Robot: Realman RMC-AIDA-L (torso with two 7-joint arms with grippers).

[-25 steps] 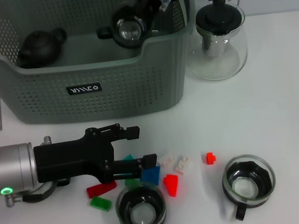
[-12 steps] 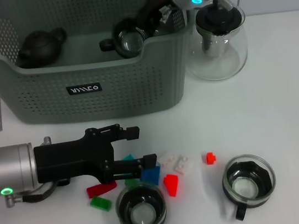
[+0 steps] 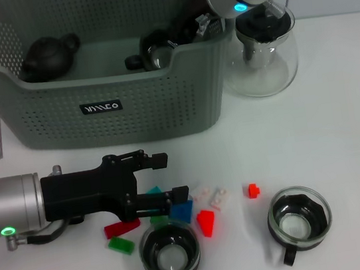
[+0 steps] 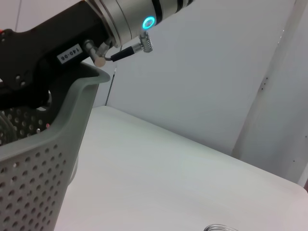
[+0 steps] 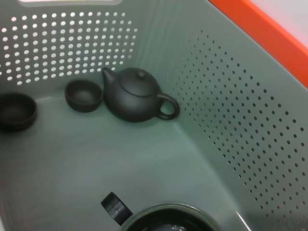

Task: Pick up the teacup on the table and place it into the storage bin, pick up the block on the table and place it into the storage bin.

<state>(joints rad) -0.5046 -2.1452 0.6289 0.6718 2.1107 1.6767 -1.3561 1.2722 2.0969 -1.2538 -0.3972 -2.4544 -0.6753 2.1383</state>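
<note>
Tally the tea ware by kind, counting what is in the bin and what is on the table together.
Glass teacups: 3
Small dark cups: 2
Dark teapot: 1
Glass teapot: 1
Total: 7

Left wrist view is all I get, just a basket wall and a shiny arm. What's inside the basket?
Observer: A dark teapot sits on the floor of the storage bin, with two little dark cups beside it.
Operator: Where is that shiny arm going?
Observer: That's the right arm. The right gripper is down inside the bin, at a glass teacup.
Operator: And my own gripper?
Observer: The left gripper is open, low over the coloured blocks on the table.
</note>
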